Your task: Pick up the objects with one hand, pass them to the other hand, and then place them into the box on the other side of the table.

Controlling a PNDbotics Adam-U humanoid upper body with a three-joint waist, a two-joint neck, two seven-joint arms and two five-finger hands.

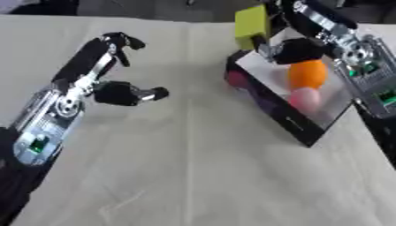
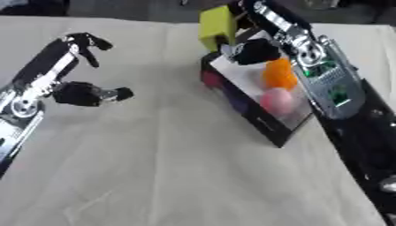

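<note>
Yellow block [image 1: 251, 25] clamped in the right hand's [image 1: 290, 46] fingers, held just above the box's [image 1: 271, 112] far end, likely for release inside. Orange ball [image 1: 307, 73] and pink ball [image 1: 305, 99] already in box. Left hand [image 1: 116, 90] well left of box, fingers apart, empty above the surface [image 1: 193, 167].

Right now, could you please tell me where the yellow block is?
The yellow block is in the right hand, held above the far end of the box, just beyond the orange ball.
</note>
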